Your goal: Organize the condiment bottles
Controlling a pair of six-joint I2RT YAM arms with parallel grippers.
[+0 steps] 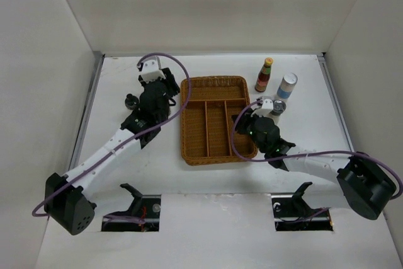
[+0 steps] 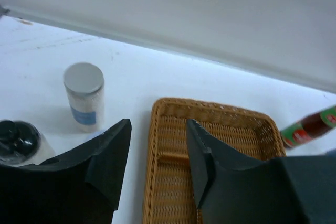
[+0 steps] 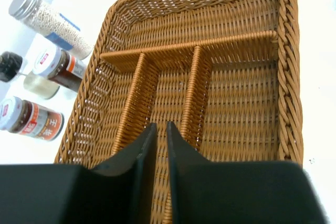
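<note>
A slim red sauce bottle with a yellow cap (image 1: 264, 75) and a silver-topped blue-white shaker (image 1: 286, 86) stand right of the wicker basket (image 1: 214, 149). A grey-capped shaker (image 1: 279, 106) stands beside my right gripper (image 1: 249, 118). That gripper is shut and empty above the basket's right-hand long compartment. Left of the basket, the right wrist view shows another silver-topped shaker (image 3: 44, 22), two white-lidded brown jars (image 3: 59, 66) (image 3: 32, 120) and a black-capped shaker (image 3: 10, 64). My left gripper (image 2: 157, 124) is open and empty over the basket's rim, near the silver-topped shaker (image 2: 84, 95).
The basket (image 3: 286, 77) has one wide compartment and three long ones, all empty. The left arm hides most of the left-hand bottles in the top view; only a black cap (image 1: 131, 100) shows. White walls enclose the table on three sides.
</note>
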